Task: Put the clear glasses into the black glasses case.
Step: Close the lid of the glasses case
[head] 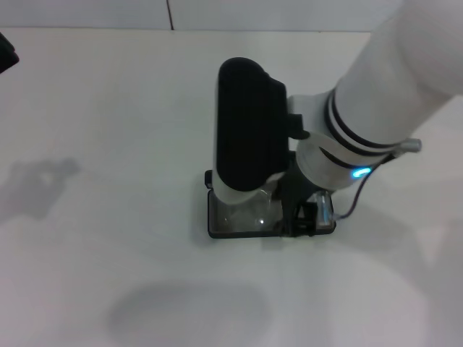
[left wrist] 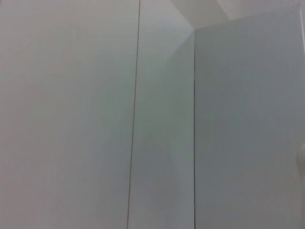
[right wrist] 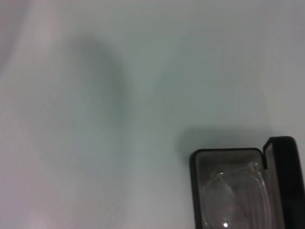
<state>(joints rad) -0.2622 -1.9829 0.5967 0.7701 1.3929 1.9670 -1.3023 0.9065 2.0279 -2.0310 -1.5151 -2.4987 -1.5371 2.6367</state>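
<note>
The black glasses case (head: 214, 225) lies open on the white table, just in front of centre. Inside it rest the clear glasses (head: 246, 215), and a transparent lens shows against the lining. In the right wrist view one end of the case (right wrist: 194, 164) appears with its lid (right wrist: 286, 181) raised alongside and the clear glasses (right wrist: 233, 198) in the tray. My right gripper (head: 243, 189) reaches in from the upper right, and its black housing hangs directly over the case's left half. Its fingertips show just below and right of that housing. My left gripper does not show.
The white table (head: 108, 144) spreads bare-looking on all sides of the case, with soft shadows at the left and front. A dark piece (head: 4, 54) sits at the far left edge. The left wrist view shows only pale wall panels (left wrist: 71, 114).
</note>
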